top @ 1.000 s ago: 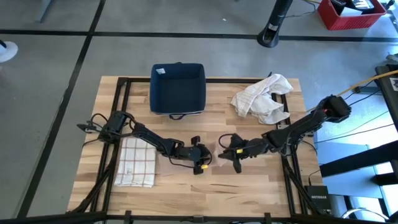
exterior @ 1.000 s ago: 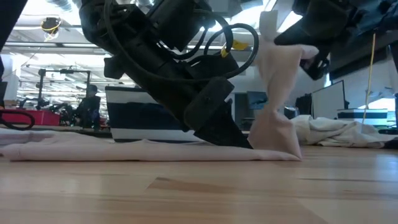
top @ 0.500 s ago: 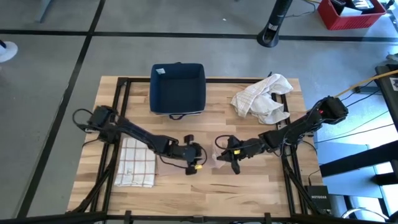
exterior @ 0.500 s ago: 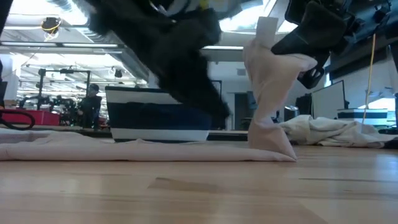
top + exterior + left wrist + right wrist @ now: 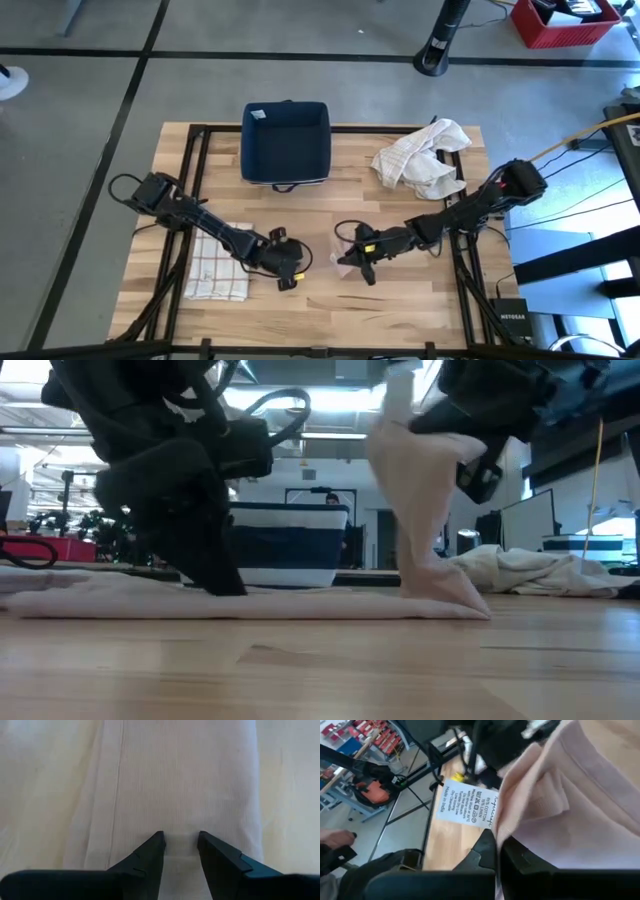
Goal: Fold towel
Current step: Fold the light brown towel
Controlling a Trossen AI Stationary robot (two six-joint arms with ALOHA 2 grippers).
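Leftward-shifted right tool (image 5: 352, 262) lifts towel (image 5: 415, 490) edge beside left tool (image 5: 288, 272).

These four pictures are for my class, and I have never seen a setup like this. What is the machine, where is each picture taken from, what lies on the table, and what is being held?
The machine is two dark robot arms at a wooden table, each ending in a two-finger gripper.

One picture looks straight down on the table, one looks level across it, and two come from cameras on the arms' wrists.

On the table lie a pale pink towel, a checked cloth already folded, a crumpled white cloth and a dark blue bin.

The right gripper is shut on one end of the pale pink towel and lifts it up off the table; its wrist picture shows the towel's care label. The left gripper points down at the flat part of the towel, fingers a little apart, holding nothing.
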